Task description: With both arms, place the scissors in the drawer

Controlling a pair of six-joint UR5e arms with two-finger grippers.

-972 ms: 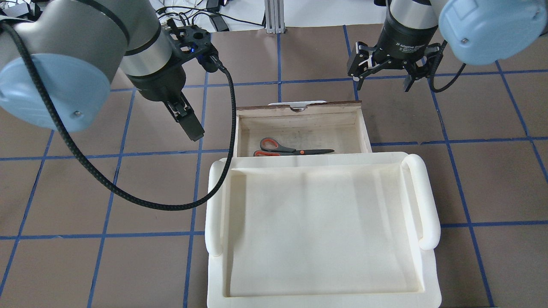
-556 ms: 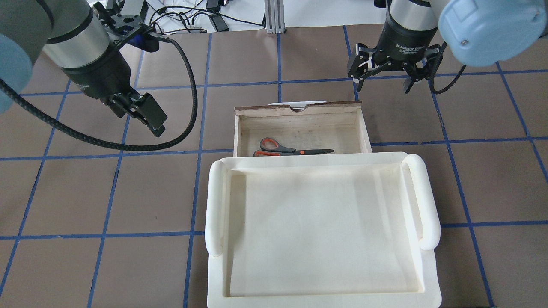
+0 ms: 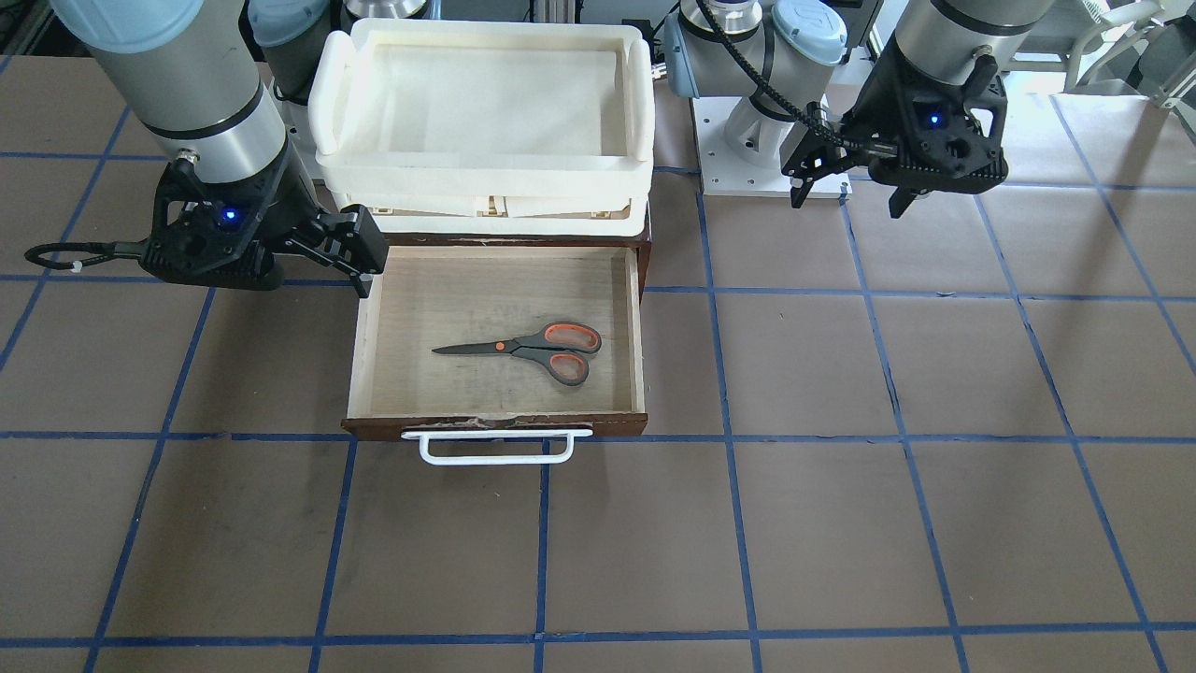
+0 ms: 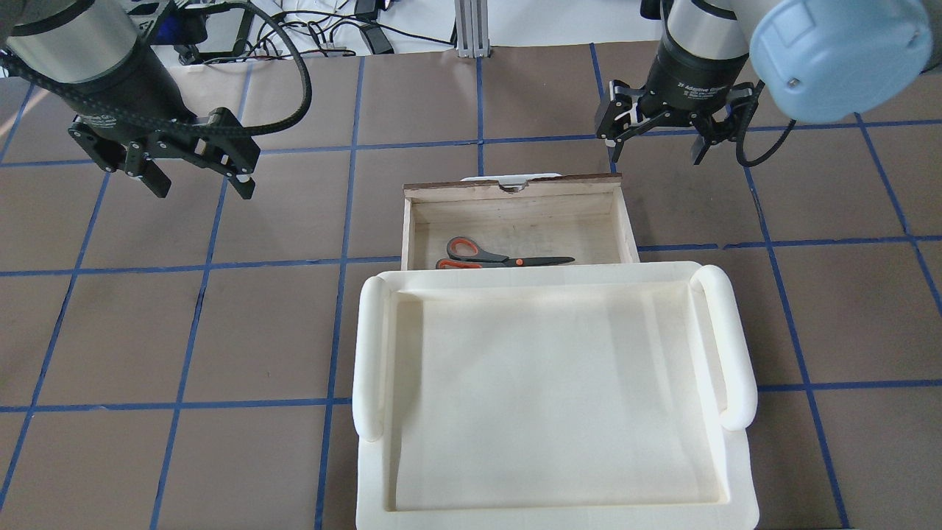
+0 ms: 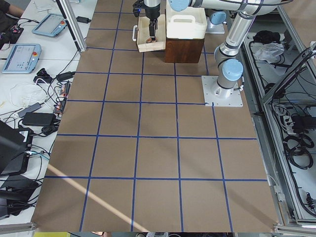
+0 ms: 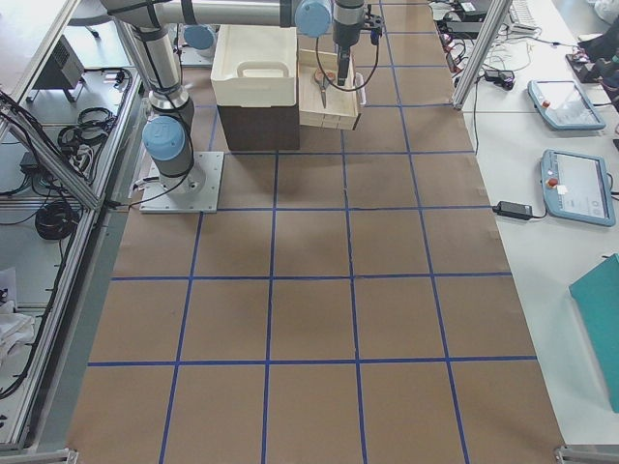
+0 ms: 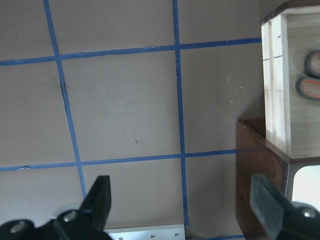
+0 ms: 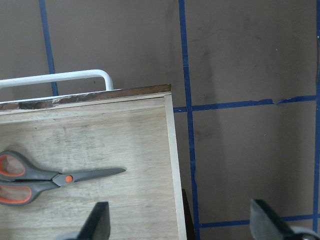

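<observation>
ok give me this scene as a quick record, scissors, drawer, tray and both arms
drawer: open, white handle facing away from the robot
scissors: lying flat inside the drawer, blades shut
tray: cream, above the drawer's rear
left arm: jaws open, holding nothing, well clear of drawer
right arm: jaws open, holding nothing, near drawer's edge

The small grey-handled steel scissors (image 3: 523, 350) lie flat in the pulled-out dark-brown wooden drawer (image 3: 420, 308), blades toward the robot's right. Behind it, the cream-white plastic tray (image 3: 481, 170) sits on the dark wooden cabinet (image 5: 183, 50). Over the brown-papered bench (image 3: 841, 421), the left claw (image 4: 202, 184) hangs well left of the drawer and the right claw (image 4: 656, 151) hangs near its right side.
</observation>
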